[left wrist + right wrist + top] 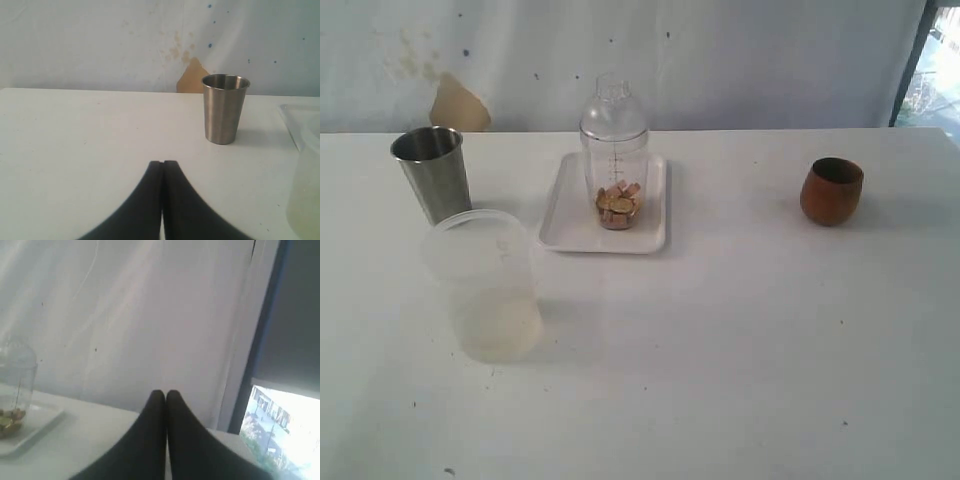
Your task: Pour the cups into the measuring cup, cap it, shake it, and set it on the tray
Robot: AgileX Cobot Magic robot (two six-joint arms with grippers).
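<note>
Exterior view: the measuring cup (614, 165) stands upright on the tray (563, 225), cap (613, 105) fitted, with tan and pink pieces (617, 203) at its base. By this evidence pouring, capping and placement are complete; shaking cannot be verified. The steel tumbler (432, 172) stands left, just behind the frosted tub (485, 290); the wooden cup (831, 190) stands well apart, right. The left gripper (163, 165) and right gripper (165, 395) have jaws pressed together, holding nothing. The white table (740, 330) shows dark specks; a stained backdrop (720, 60) and a window (935, 80) lie beyond.
</note>
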